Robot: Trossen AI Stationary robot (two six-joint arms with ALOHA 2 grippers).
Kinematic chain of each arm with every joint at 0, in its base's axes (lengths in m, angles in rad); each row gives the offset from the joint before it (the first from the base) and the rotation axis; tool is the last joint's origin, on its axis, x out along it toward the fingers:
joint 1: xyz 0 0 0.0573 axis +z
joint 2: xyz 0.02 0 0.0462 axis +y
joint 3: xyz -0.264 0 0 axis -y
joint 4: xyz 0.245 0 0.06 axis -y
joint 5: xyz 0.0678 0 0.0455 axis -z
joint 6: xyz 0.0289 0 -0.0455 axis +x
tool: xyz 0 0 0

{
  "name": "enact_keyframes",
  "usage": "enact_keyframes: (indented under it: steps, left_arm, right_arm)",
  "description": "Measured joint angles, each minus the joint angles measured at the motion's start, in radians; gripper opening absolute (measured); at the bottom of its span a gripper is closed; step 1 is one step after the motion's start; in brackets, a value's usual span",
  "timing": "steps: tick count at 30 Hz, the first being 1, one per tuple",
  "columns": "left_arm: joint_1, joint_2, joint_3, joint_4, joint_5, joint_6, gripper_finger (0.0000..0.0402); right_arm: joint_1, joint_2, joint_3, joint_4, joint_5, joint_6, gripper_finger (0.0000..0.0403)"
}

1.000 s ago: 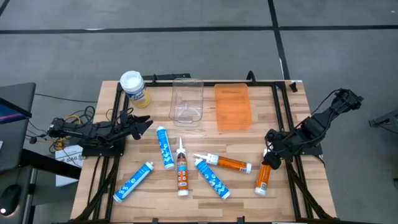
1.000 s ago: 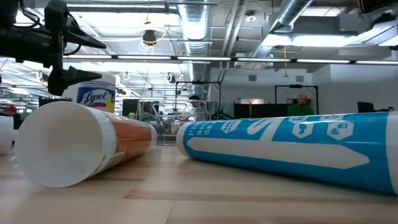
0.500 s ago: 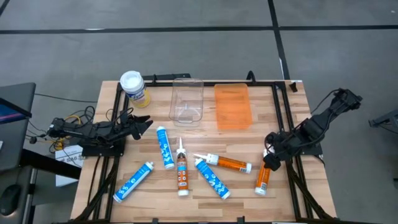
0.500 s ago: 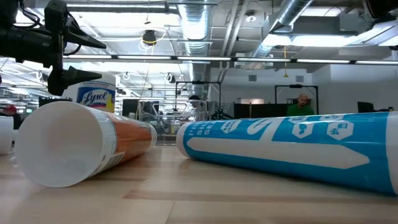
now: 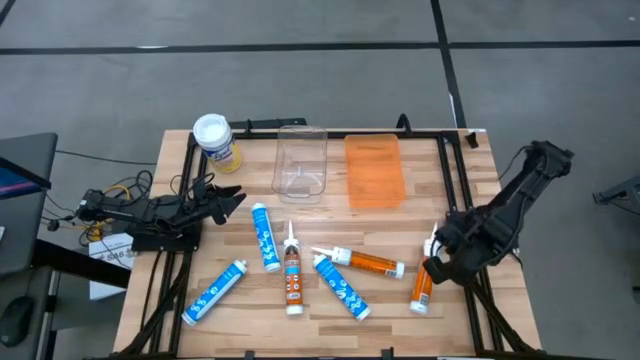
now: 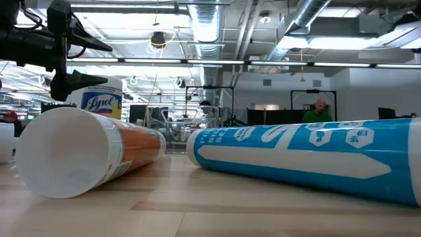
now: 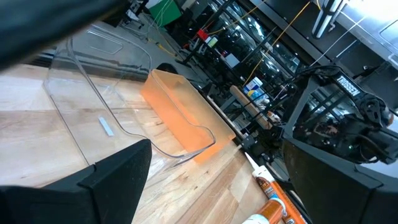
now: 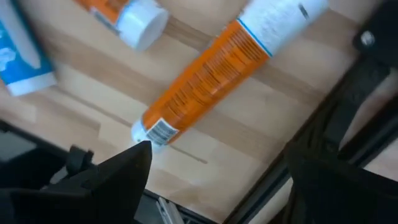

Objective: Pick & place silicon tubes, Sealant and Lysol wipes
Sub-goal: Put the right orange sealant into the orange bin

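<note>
The Lysol wipes (image 5: 214,140), a canister with a white lid and yellow label, stand upright at the far left; they also show in the low view (image 6: 102,99). Several tubes lie on the table: blue ones (image 5: 265,236) (image 5: 215,292) (image 5: 340,285), a brown one (image 5: 292,270) and orange ones (image 5: 365,262) (image 5: 423,287). My right gripper (image 5: 436,266) is open just above the rightmost orange tube (image 8: 211,81), touching nothing. My left gripper (image 5: 236,200) is open and empty at the left, between the wipes and a blue tube.
A clear plastic bin (image 5: 301,160) and an orange bin (image 5: 374,170) stand side by side at the table's far middle; both show in the left wrist view (image 7: 106,118) (image 7: 180,118). Black frame rails run along the table's left and right edges (image 5: 470,200).
My right gripper has gone a little toward the table's near edge, closer over the rightmost orange tube. The tubes and the left arm have kept still.
</note>
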Motion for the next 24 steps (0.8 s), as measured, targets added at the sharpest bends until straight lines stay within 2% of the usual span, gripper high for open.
enact_keyframes:
  steps: [9, 24]
  left_arm:
    - [0.000, 0.000, 0.000, 0.000, 0.000, 0.004, 0.0355]
    - [0.000, 0.000, 0.000, 0.000, 0.000, 0.004, 0.0355]
  right_arm:
    - [0.062, 0.069, -0.026, -0.006, 0.053, 0.236, 0.0359]
    - [-0.009, 0.103, -0.106, 0.057, 0.054, 0.232, 0.0359]
